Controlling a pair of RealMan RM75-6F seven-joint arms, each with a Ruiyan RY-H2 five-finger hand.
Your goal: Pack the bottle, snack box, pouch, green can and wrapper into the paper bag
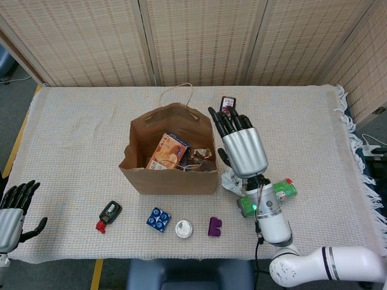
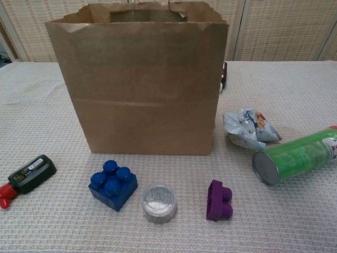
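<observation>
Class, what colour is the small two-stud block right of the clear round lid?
Purple block; chest view shows it best.

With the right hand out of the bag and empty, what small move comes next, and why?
Probably lower the open right hand toward the green can: the wrapper and green can both lie unpacked on the table, and the hand is swinging toward the can's side.
</observation>
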